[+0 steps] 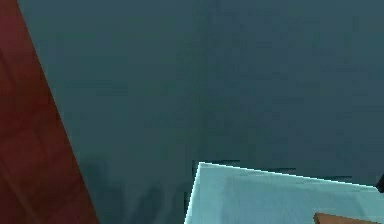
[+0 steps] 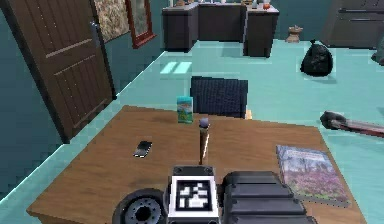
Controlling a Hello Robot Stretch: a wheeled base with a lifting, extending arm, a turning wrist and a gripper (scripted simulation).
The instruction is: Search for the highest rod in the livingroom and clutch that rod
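The wooden surface [image 2: 110, 165] takes up the lower half of my arm side view. Its far edge runs across mid-frame and its left edge slants toward the lower left, with open pale green floor [image 2: 280, 75] beyond both. A dark panelled door [image 2: 60, 60] stands at upper left and dark cabinets [image 2: 215, 25] line the top. A dark chair [image 2: 218, 95] sits against the surface's far edge at centre. In my forward view a teal wall [image 1: 250, 70] is close ahead. Along the arm side view's bottom edge are the arm's dark blocks [image 2: 260, 195], with a white marker square [image 2: 195, 195] to their left. I place the hand [image 2: 203, 168] just above that marker, but its far end is unclear, so I cannot tell whether it grasps anything. A thin brown stick [image 2: 203, 145] with a dark tip rises from there at centre. It may be the rod or a finger. A book [image 2: 310, 165] lies at lower right, a green box [image 2: 184, 108] stands near the far edge, and a phone [image 2: 143, 149] lies left of centre. A long dark bar [image 2: 350, 123] lies on the floor at mid-right.
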